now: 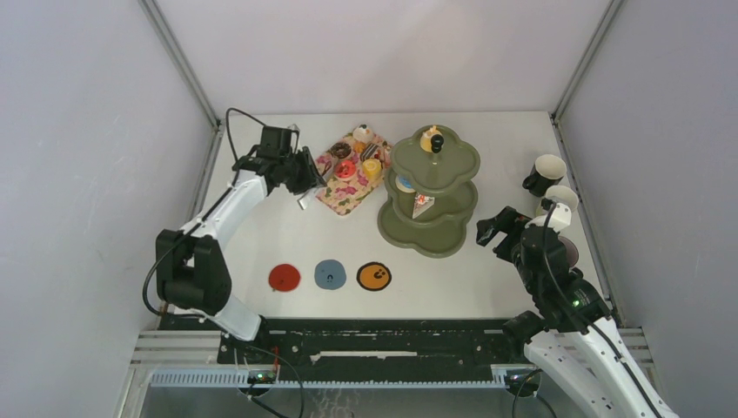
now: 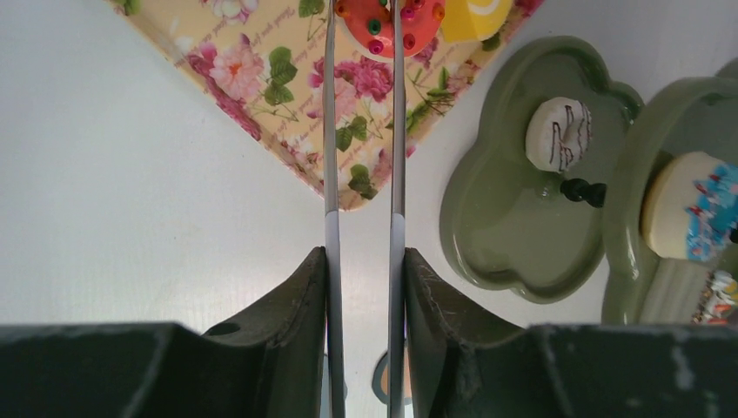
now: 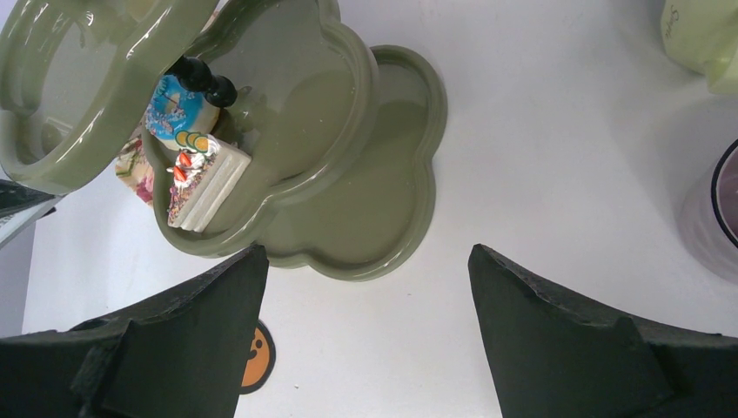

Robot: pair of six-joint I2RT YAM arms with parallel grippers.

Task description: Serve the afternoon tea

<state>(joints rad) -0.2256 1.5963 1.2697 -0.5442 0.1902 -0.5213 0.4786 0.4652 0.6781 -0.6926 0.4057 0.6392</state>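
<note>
The white surface is shut in by grey panels at the left, back and right. The widest bare stretch lies on the left, between the floral tray and the row of three coasters. A narrower lane runs between the three-tier stand and the mugs along the right edge.

The left hand is closed down to a narrow gap on a pair of thin metal tongs. Their long blades run straight out from the fingers, over the tray's near corner, to a red donut on the tray. Whether the tips grip the donut cannot be told. The tray sits skewed, its long axis running roughly front to back, just left of the stand.

The right hand is spread wide and holds nothing. It hangs over the bare surface just beside the stand's lowest tier, which carries a white striped donut. On the middle tier a cake slice lies beside a blue donut. A cupcake sits on the top tier next to the black knob. The farthest mug's handle points left, towards the stand. The nearest mug is partly hidden by the right arm.
</note>
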